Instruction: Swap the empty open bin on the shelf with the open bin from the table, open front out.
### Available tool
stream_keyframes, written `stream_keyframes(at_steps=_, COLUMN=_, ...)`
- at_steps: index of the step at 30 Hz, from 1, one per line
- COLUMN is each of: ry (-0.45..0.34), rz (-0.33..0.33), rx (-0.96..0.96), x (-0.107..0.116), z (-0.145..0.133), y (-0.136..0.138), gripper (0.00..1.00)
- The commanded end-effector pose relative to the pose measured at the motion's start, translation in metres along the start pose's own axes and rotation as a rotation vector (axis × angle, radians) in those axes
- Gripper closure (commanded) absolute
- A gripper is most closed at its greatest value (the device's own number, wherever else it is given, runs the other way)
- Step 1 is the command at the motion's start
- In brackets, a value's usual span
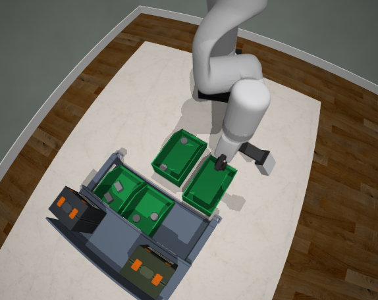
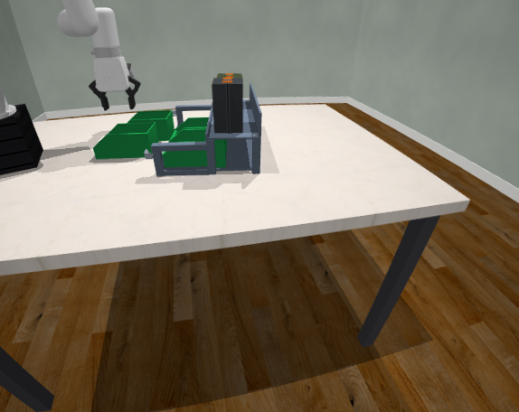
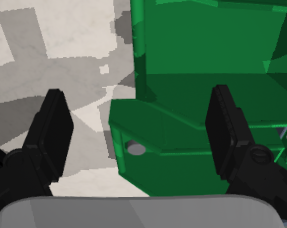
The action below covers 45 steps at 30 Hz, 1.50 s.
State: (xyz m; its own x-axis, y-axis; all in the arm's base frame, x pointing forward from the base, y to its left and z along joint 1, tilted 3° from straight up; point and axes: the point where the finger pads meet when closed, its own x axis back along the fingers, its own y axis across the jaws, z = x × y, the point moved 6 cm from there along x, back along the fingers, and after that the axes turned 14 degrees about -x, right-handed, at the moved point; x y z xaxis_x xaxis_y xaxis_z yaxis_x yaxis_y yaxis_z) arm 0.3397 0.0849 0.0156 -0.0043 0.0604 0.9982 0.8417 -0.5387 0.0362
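Arm's upper part (image 1: 232,13) (image 2: 79,15) cropped; shelf's (image 1: 183,279) bottom corner cut off.

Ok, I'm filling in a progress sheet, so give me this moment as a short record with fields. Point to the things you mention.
gripper (image 1: 221,162) (image 2: 118,107) (image 3: 138,105): open, above the table, nothing between its fingers
empty bin (image 1: 209,185) (image 3: 216,45): out of the shelf, on the table
bin with parts (image 1: 174,159) (image 3: 191,172): on the table beside the empty bin, two round parts inside
shelf (image 1: 204,251) (image 2: 185,172): two bins in it, one vacant place at the end
cases: a black one (image 1: 84,214) (image 2: 227,108) and an olive one (image 1: 147,273), on top of the shelf
still to do: bin with parts into the vacant place
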Motion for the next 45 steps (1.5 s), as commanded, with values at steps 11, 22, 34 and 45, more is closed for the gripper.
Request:
stream_keyframes(at_steps=11, ry=0.003, rz=0.001, rx=0.0, x=0.0128, z=0.0006, y=0.0013, gripper=0.05)
stream_keyframes(at_steps=22, ry=0.003, rz=0.001, rx=0.0, x=0.0128, z=0.0006, y=0.0013, gripper=1.0)
stream_keyframes(at_steps=34, ry=0.003, rz=0.001, rx=0.0, x=0.0128, z=0.0006, y=0.0013, gripper=1.0)
stream_keyframes(at_steps=45, ry=0.003, rz=0.001, rx=0.0, x=0.0128, z=0.0006, y=0.0013, gripper=1.0)
